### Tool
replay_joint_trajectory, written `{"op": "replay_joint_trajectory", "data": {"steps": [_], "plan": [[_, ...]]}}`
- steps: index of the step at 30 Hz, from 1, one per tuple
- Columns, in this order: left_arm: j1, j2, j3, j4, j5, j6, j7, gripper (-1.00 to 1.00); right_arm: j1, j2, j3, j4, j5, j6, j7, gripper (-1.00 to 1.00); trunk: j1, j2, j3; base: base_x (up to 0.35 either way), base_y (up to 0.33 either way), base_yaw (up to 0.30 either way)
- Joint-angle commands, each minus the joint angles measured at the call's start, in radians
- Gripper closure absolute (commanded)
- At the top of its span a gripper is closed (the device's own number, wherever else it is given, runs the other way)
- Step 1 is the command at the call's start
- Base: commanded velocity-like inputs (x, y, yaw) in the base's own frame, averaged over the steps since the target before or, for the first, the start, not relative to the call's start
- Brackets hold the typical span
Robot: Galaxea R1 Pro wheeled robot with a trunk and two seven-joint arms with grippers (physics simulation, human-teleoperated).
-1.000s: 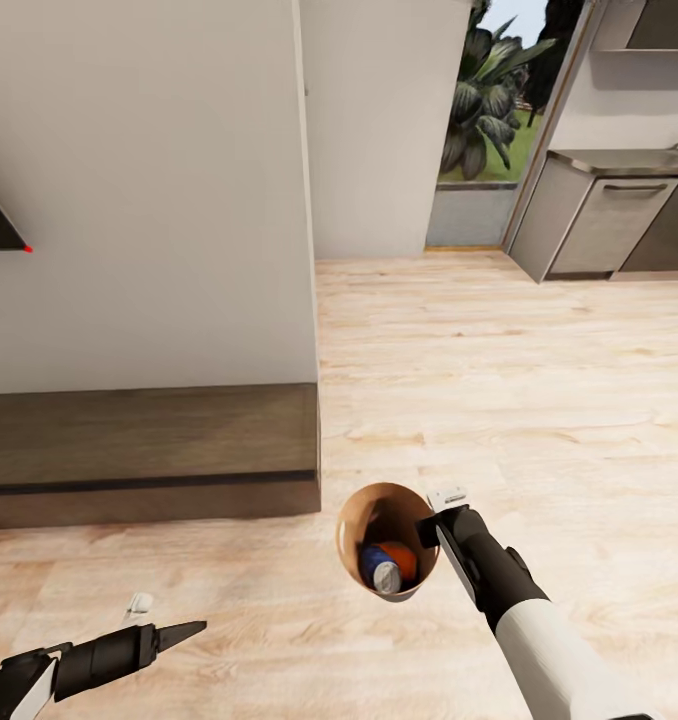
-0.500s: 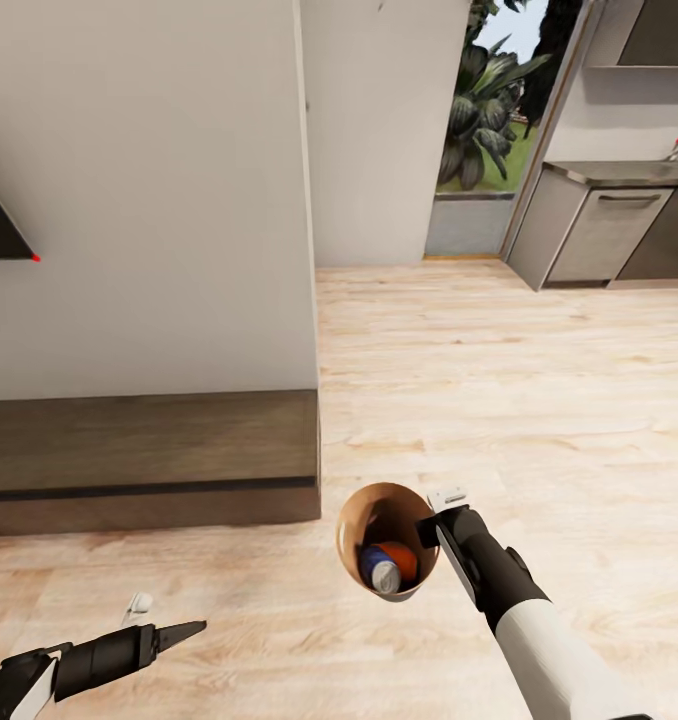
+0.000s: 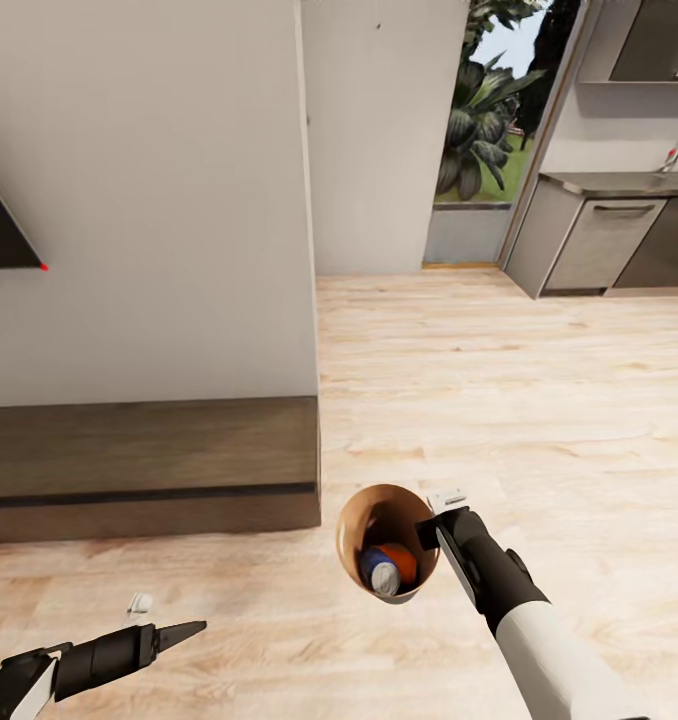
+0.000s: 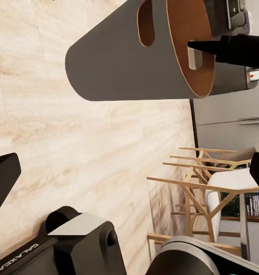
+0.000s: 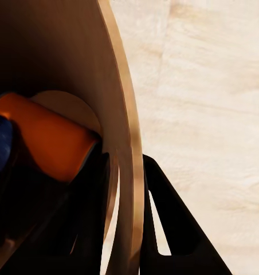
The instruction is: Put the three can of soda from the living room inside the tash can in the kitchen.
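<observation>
Light wood floor (image 3: 539, 400), kitchen cabinets (image 3: 604, 240) beyond — right gripper (image 3: 434, 527) pinching rim of brown bin (image 3: 357, 520), orange can (image 3: 403, 560) and blue can (image 3: 379, 572) inside; left gripper (image 3: 184, 632) spread.

We see a light wood floor (image 3: 539, 400) carrying a long low dark-wood cabinet (image 3: 144, 462) against the white wall and grey kitchen cabinets (image 3: 599, 245) beyond.

A home: light wood floor (image 3: 499, 400), a low wooden cabinet (image 3: 144, 465) along a white wall, and grey kitchen cupboards (image 3: 589, 245) beside a garden window (image 3: 484, 110).
</observation>
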Motion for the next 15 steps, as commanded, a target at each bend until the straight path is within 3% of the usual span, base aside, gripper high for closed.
{"op": "replay_joint_trajectory", "data": {"steps": [1,15], "plan": [[0.000,0.000,0.000,0.000,0.000,0.000,0.000,-1.00,0.000,0.000,-0.001,0.000,-0.008,0.000,0.005,1.00,0.000,0.000,0.002,0.000,0.000,0.000],[0.000,-0.001,0.000,0.000,0.000,0.000,0.000,-1.00,0.001,0.000,-0.001,0.000,-0.008,0.000,0.005,1.00,0.000,0.000,0.025,0.000,0.000,0.000]]}}
